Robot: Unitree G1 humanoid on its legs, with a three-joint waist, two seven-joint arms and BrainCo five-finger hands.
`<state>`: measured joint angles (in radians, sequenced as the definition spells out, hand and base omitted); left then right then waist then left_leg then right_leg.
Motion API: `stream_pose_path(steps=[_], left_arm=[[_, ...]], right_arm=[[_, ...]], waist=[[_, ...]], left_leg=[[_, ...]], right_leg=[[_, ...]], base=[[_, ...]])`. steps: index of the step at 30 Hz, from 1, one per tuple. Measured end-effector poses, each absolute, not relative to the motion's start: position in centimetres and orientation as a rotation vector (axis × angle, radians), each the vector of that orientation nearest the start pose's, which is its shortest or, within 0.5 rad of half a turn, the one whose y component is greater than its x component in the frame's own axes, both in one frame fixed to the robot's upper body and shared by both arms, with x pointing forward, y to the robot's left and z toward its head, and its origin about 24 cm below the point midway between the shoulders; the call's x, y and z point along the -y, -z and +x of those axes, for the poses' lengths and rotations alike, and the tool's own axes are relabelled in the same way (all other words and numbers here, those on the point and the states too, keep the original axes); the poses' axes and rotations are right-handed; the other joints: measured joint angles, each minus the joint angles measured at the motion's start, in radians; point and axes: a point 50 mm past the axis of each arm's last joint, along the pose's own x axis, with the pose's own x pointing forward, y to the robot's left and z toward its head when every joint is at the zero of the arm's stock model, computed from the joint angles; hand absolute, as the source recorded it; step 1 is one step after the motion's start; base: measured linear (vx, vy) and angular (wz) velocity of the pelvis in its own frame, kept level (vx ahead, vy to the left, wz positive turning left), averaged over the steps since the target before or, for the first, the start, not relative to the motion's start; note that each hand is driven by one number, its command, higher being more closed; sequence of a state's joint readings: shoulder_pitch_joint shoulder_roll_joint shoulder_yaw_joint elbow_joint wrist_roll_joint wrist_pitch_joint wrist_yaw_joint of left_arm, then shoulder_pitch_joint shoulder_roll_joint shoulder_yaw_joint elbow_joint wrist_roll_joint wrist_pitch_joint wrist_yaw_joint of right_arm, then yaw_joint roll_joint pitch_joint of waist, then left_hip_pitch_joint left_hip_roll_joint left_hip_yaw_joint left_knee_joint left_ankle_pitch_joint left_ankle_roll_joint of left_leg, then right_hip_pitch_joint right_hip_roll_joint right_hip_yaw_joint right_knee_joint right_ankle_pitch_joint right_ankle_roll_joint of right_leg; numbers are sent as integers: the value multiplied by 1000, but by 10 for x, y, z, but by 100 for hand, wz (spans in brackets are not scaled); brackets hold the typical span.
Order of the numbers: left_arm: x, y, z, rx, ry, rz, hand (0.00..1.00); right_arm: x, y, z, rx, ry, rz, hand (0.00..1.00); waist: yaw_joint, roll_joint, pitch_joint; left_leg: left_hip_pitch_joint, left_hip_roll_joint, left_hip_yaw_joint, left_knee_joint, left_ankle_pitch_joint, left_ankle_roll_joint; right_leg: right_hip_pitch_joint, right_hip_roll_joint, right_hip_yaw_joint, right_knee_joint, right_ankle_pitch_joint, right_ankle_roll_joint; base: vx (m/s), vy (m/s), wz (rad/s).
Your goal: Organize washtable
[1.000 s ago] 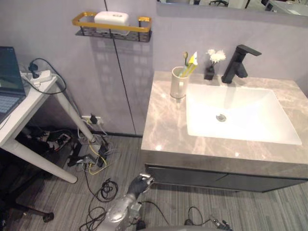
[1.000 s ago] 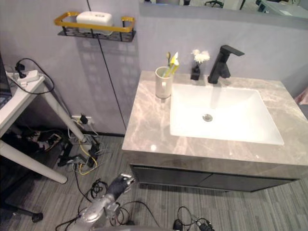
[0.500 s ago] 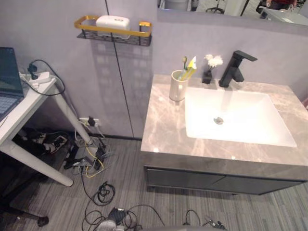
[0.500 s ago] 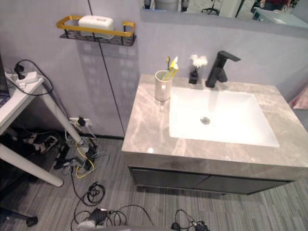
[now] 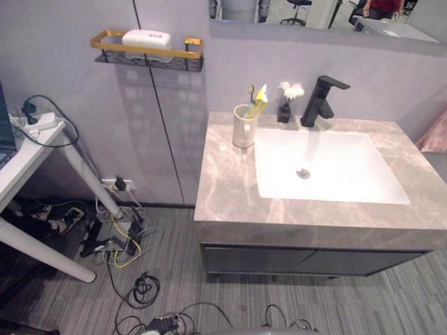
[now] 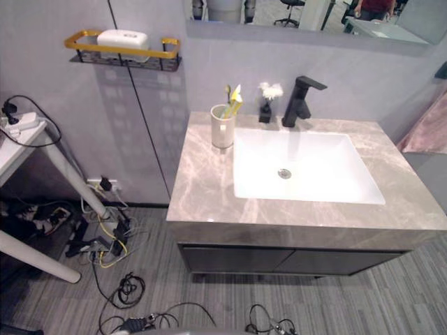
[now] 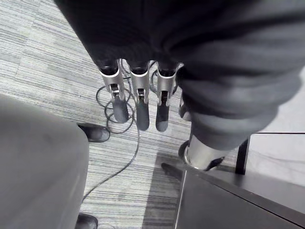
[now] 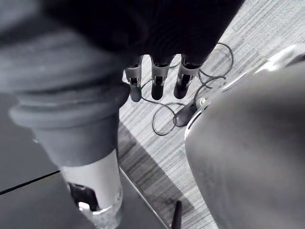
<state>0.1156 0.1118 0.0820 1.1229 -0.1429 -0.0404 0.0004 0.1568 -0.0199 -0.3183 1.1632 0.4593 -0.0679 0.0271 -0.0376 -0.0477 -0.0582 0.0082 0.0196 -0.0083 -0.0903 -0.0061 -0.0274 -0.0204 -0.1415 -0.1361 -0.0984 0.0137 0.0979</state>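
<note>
The washtable has a grey marble countertop (image 5: 223, 188) with a white sink (image 5: 325, 167) and a black faucet (image 5: 318, 101). At the sink's back left corner stands a beige cup (image 5: 243, 135) holding a toothbrush (image 5: 251, 93) and a yellow toothpaste tube (image 5: 260, 101). Beside it is a small black vase of white flowers (image 5: 286, 103). On the wall, a white soap box (image 5: 147, 38) rests on a gold-railed shelf (image 5: 150, 53). My left hand (image 7: 138, 102) hangs over the floor with straight fingers, holding nothing. My right hand (image 8: 157, 81) also hangs open and empty above the floor.
A dark cabinet front (image 5: 307, 259) runs under the countertop. A white desk (image 5: 28, 160) with a power strip stands at the left, with a tangle of cables (image 5: 119, 237) on the grey floor below it. A pink cloth (image 5: 434, 132) shows at the right edge.
My left hand has dropped from in front of the cabinet down to my side, and its curled fingers have straightened. The camera has moved, so the whole scene has shifted left.
</note>
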Motion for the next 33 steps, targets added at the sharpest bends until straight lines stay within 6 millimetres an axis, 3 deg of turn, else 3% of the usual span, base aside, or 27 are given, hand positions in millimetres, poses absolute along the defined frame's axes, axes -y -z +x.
stream_pose_path(steps=[16,22,24,25,26,27,28,29,30,31,32,33], left_arm=[[-205,168,66,-1183,-251,-78,0],[-203,168,71,-1159,-286,-129,0],[-202,166,76,-1130,-324,-174,0],[-201,166,76,-1124,-337,-190,0],[-199,166,79,-1114,-349,-212,0],[-201,164,85,-1090,-372,-238,0],[-204,163,89,-1075,-386,-248,0],[-206,163,85,-1072,-414,-266,0],[-200,165,78,-1089,-424,-288,0],[-200,165,77,-1092,-422,-287,0],[-197,166,78,-1091,-415,-296,0],[-200,165,81,-1081,-420,-294,0]], right_arm=[[193,174,37,-1130,610,554,0],[194,175,35,-1143,584,542,0],[199,173,47,-1126,547,500,0],[201,172,51,-1117,545,493,0],[205,171,56,-1105,542,478,0],[203,171,61,-1095,562,497,0],[203,170,67,-1073,568,505,0],[205,167,75,-1036,568,506,0],[210,165,79,-1014,568,496,0],[210,164,82,-1005,566,498,0],[211,165,79,-1017,586,513,0],[208,168,71,-1035,606,532,0]], waist=[[0,2,1],[0,11,23],[4,25,60],[11,34,68],[6,46,70],[12,21,85],[17,29,96],[33,36,114],[25,70,113],[16,75,109],[2,61,95],[-5,39,90]], left_leg=[[20,1,-20,15,-5,-2],[-67,-4,-148,107,-10,-11],[-110,-4,-207,152,-3,-24],[-126,-4,-231,154,8,-31],[-132,2,-262,94,32,-24],[-201,14,-126,292,-32,24],[-247,27,-54,475,-88,39],[-275,76,62,724,-122,55],[-282,118,139,758,-109,38],[-277,100,154,722,-105,35],[-221,53,113,539,-94,18],[-184,42,103,518,-133,14]], right_leg=[[20,-1,-4,45,-10,2],[38,-1,-136,68,-60,-11],[28,-1,-209,134,-103,-15],[22,5,-218,152,-114,-23],[-7,17,-217,162,-126,-59],[-23,-24,-268,179,-113,-56],[-28,-45,-283,204,-110,-54],[-30,-65,-337,250,-100,-56],[-17,-47,-370,272,-100,-48],[-21,-48,-345,262,-128,-32],[-20,-42,-314,199,-123,-52],[-17,-56,-341,155,-89,-56]], base=[[8,0,5],[-70,-47,62],[-113,-67,100],[-176,-94,106],[-151,-62,98],[-132,-32,91],[-32,33,37],[24,43,18],[35,14,35],[15,-52,92],[-32,-34,122],[-51,-8,108]])
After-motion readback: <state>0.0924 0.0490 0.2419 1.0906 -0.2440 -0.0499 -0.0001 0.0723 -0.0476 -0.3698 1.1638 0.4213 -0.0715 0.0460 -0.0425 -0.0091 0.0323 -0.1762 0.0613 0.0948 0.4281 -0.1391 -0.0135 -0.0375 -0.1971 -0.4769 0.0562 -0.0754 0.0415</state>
